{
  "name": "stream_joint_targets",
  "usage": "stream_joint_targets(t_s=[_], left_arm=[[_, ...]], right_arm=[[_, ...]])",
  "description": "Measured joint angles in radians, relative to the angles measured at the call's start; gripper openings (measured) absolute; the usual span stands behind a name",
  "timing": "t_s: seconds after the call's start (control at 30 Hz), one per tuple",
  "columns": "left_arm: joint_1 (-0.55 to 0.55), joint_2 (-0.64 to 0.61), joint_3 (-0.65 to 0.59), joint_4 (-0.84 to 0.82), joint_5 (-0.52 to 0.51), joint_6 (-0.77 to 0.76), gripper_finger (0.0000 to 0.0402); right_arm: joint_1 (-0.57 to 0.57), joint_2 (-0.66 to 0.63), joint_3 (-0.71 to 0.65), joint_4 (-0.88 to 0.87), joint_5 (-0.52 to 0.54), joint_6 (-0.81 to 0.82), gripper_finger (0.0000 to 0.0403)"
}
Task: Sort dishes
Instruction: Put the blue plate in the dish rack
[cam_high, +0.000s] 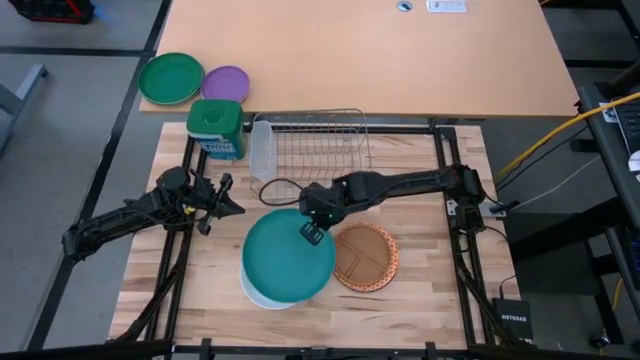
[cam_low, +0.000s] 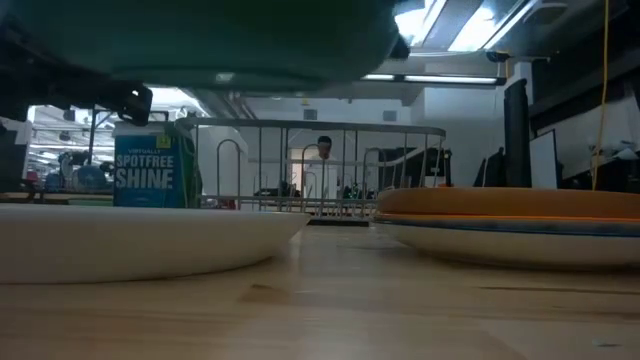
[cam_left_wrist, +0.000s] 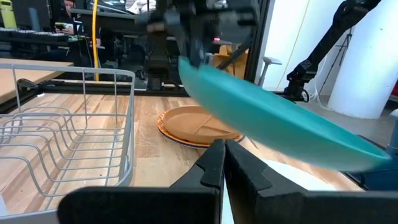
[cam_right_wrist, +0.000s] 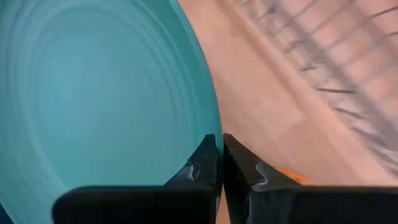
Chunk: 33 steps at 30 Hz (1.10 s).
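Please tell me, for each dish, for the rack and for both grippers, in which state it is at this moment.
teal plate: lifted clear of the table, tilted, held at its rim
white plate: flat on the table, under the teal one
brown plate: flat, stacked on another plate
dish rack: empty
right gripper: shut on the teal plate
left gripper: shut, holding nothing, beside the rack

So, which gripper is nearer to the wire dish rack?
Right. The right gripper, shut on the teal plate, sits just in front of the dish rack. The left gripper, fingers shut, waits beyond the rack's left front corner, farther off.
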Motion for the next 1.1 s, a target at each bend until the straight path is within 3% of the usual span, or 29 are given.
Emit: stream_joint_targets(t_s=[0.3,0.37,0.73,1.1], left_arm=[[0.0,0.0,0.0,0.0,0.0,-0.004,0.0004],[0.0,0.0,0.0,0.001,-0.005,-0.01,0.0004],[0.0,-0.001,0.0,0.111,-0.043,-0.068,0.0004],[0.0,-0.001,0.0,0.091,-0.059,-0.094,0.0004]], right_arm=[[-0.027,0.0,0.343,-0.427,0.322,0.047,0.0009],[-0.048,-0.008,0.378,-0.433,0.387,0.052,0.0008],[-0.289,-0.076,0.381,-0.432,0.509,-0.016,0.0008],[-0.554,-0.079,0.38,-0.43,0.515,-0.133,0.0008]])
